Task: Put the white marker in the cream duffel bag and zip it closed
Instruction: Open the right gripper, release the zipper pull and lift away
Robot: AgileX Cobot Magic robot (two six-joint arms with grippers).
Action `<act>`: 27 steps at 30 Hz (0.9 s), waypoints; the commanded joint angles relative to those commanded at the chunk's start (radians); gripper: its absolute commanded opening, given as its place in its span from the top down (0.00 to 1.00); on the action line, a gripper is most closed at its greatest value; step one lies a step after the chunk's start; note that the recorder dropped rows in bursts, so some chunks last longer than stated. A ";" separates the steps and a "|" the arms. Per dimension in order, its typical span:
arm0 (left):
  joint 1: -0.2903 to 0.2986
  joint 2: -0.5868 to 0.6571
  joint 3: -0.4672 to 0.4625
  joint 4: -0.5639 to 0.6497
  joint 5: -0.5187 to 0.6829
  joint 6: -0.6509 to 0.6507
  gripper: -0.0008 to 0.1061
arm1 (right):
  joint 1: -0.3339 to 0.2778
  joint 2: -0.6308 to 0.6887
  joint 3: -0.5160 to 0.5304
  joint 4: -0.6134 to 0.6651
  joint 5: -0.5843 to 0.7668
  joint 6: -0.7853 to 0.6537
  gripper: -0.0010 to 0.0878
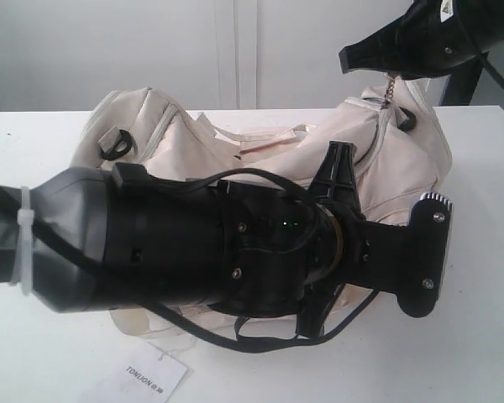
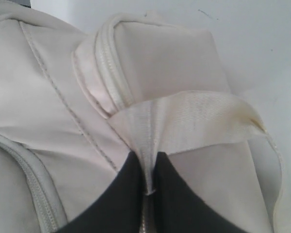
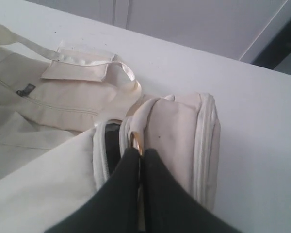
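Exterior view shows me the cream duffel bag (image 1: 403,159) lying slumped on the white table (image 1: 34,143), with my left arm (image 1: 193,243) stretched low across its front and hiding most of its middle. A black ring (image 1: 113,149) sits at the bag's left end, and a paper tag (image 1: 155,375) printed "TONLION" lies on the table just in front of the bag. Up at the bag's right end, the right gripper (image 3: 140,151) comes down from above. From its wrist camera I see its fingers (image 3: 160,194) pressed together on the gold zipper pull (image 3: 136,141), whose ring peeks out at the tips. A dark slit (image 3: 111,145) shows just beside the pull, between pale zipper edges, so the top looks unzipped at that spot. The left gripper (image 2: 148,162) has its fingers (image 2: 121,199) closed tight, pinching a shiny strap handle (image 2: 194,116) that fans out from the tips and drapes over the bag's fabric. Stitched seams and a zip track run along the panel beside it. Where the white marker lies I cannot tell from any of my three views.
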 joint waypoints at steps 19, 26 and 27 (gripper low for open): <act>-0.002 0.000 0.000 -0.018 -0.020 0.002 0.99 | -0.017 0.097 -0.002 -0.196 -0.168 0.162 0.99; -0.002 0.000 0.000 -0.018 -0.028 0.002 0.99 | -0.060 0.127 -0.002 -0.204 -0.227 0.215 0.99; -0.002 0.000 0.000 -0.018 -0.028 0.002 0.99 | -0.065 0.131 -0.002 -0.204 -0.233 0.222 0.99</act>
